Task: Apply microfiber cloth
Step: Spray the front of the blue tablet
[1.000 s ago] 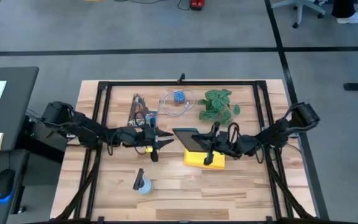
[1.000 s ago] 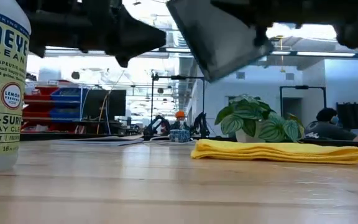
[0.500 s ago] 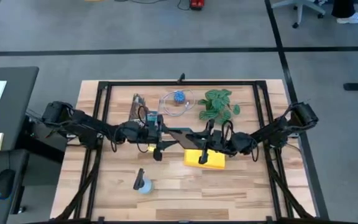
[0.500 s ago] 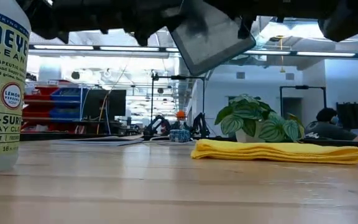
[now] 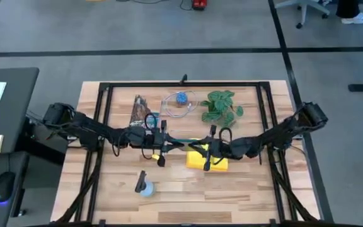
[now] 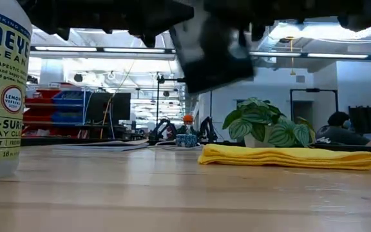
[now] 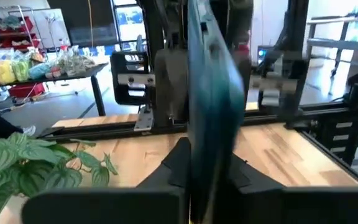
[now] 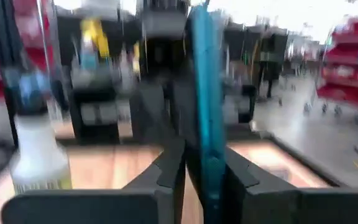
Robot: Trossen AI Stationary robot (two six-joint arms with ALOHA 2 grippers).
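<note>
A dark tablet with a teal back [image 5: 181, 142] hangs on edge above the table, between my two grippers. My left gripper [image 5: 166, 145] is shut on its left end and my right gripper [image 5: 201, 149] on its right end. In the low view the tablet [image 6: 214, 45] is a dark slab high above the wood. The yellow microfiber cloth [image 5: 217, 164] lies folded flat on the table, partly under my right gripper; no gripper touches it. The low view shows the cloth [image 6: 288, 156] resting on its underside. My left gripper pinches the tablet's left end [image 7: 199, 155] between its two fingers, one on each face, coming level from the table's left. The tablet stands on edge, clear of the table. My right gripper pinches the tablet's right end [image 8: 205, 163] the same way, level from the table's right.
A spray bottle [image 5: 144, 185] stands near the front left and fills the left of the low view [image 6: 2, 90]. A potted plant [image 5: 221, 106], a coiled white cable with a blue thing [image 5: 180, 99] and flat printed magazines [image 5: 137, 108] sit at the back. A black frame [image 5: 181, 84] rims the table.
My left gripper has taken hold of the tablet's left end. My right gripper has shifted left and turned, so the tablet has rolled from a slanted, face-showing pose to standing on edge. The cloth has stayed put.
</note>
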